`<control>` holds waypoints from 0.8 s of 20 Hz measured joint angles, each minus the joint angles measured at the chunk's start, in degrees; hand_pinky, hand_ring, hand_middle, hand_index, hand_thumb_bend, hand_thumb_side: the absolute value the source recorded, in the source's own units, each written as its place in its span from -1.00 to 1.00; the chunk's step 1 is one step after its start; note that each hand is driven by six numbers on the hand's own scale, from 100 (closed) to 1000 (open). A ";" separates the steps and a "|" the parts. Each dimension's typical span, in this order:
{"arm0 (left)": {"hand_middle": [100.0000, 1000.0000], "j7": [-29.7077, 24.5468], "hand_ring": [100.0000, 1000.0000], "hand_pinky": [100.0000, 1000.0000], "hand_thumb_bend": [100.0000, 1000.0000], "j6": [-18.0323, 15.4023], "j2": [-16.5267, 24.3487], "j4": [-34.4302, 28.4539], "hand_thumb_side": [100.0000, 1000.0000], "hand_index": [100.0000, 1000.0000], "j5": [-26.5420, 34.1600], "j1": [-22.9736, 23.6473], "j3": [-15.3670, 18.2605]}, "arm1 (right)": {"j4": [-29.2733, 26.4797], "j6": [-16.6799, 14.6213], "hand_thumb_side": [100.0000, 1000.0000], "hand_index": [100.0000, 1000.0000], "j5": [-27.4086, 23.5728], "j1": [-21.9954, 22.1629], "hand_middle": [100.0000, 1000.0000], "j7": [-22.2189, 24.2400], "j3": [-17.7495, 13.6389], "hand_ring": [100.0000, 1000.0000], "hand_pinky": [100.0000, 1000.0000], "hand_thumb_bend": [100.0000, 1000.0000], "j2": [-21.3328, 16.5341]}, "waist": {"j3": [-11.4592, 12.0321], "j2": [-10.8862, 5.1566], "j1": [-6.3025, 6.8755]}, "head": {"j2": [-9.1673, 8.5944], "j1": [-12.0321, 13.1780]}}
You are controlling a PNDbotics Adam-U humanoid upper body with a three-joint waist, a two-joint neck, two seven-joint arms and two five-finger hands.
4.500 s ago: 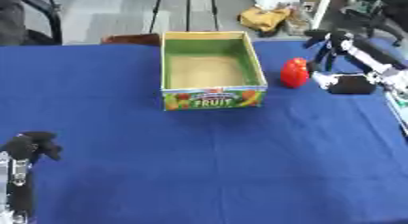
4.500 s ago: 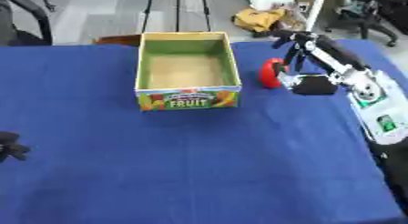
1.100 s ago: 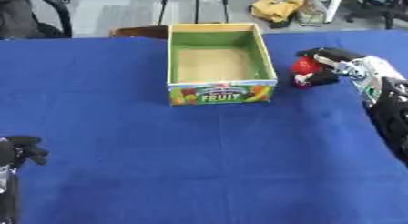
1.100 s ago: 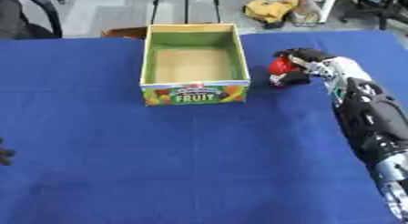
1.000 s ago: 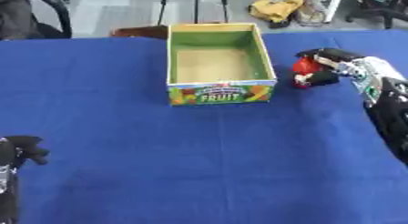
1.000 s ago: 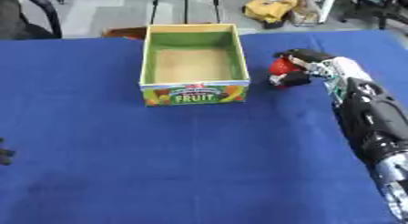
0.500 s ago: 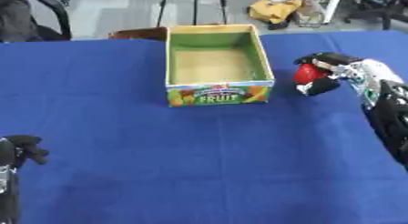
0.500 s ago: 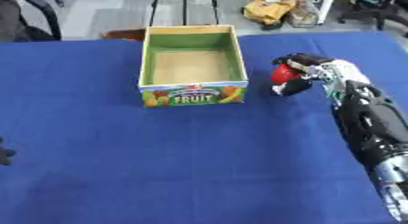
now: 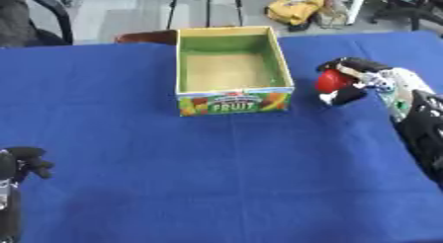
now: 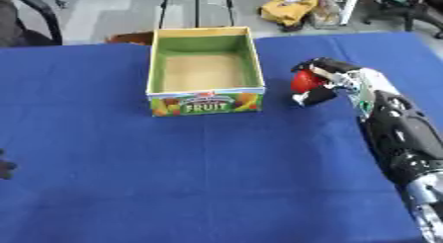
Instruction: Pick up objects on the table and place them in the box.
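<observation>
An open cardboard box (image 9: 229, 69) with green inner walls and a "FRUIT" label on its front stands at the table's far middle; nothing shows inside it. To its right, my right hand (image 9: 359, 79) is shut on a red round object (image 9: 331, 81), its fingers and thumb curled round it, still resting on the blue cloth beside the box's front right corner. My left hand (image 9: 19, 163) shows at the lower left edge, fingers curled, holding nothing.
A blue cloth (image 9: 216, 173) covers the whole table. Beyond the far edge are a chair (image 9: 39, 20), stand legs, and a yellow bag (image 9: 294, 10) on the floor. My right forearm (image 10: 402, 138) runs down the right side.
My right hand came down and closed round the red object. The left hand stayed put. The camera tilted compared with the oldest frames.
</observation>
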 measured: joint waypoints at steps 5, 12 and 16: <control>-0.39 0.01 -0.46 0.01 0.64 -0.01 0.00 0.01 0.75 -0.03 0.03 0.18 0.00 | -4.35 -0.75 -0.60 0.85 -2.46 -1.45 0.50 0.59 0.33 -0.55 -1.00 -1.00 0.01 | -0.19 -0.68 -0.39 | 0.01 0.01; -0.39 0.00 -0.46 0.01 0.64 -0.03 0.00 0.04 0.75 -0.03 0.03 0.60 0.00 | -9.04 -3.04 -0.98 0.85 -3.31 -5.70 0.50 1.84 1.73 -0.54 -1.00 -1.00 2.44 | 0.05 -1.50 -0.73 | 0.03 -0.38; -0.39 -0.21 -0.46 0.01 0.64 -0.12 0.00 0.06 0.75 -0.03 0.04 0.60 -0.27 | -9.53 -3.83 -0.97 0.84 -2.68 -8.55 0.50 2.68 2.40 -0.54 -1.00 -1.00 6.21 | 1.12 -1.58 -0.84 | 0.03 -1.11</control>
